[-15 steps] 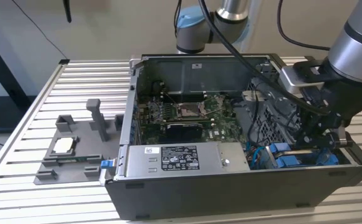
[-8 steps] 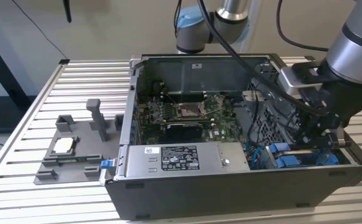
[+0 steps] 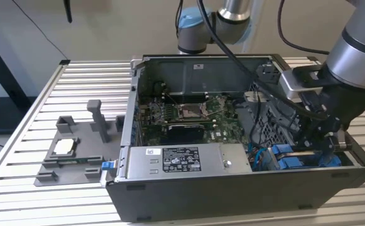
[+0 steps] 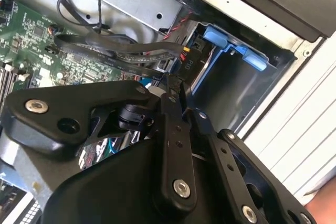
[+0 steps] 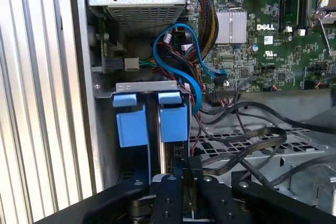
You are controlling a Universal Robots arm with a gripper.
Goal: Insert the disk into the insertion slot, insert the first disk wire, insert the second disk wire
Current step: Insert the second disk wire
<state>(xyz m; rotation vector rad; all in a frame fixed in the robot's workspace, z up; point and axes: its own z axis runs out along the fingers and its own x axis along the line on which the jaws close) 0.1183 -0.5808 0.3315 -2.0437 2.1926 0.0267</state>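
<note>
Your gripper (image 5: 181, 174), jaws together, sits just beside the insertion slot (image 5: 152, 121); nearby wires (image 5: 236, 135) could snag it.

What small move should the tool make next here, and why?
Probably a slow, slight advance toward the insertion slot: the tool sits right at its blue latches, with black wires crowding close beside it, so anything larger risks snagging.
</note>
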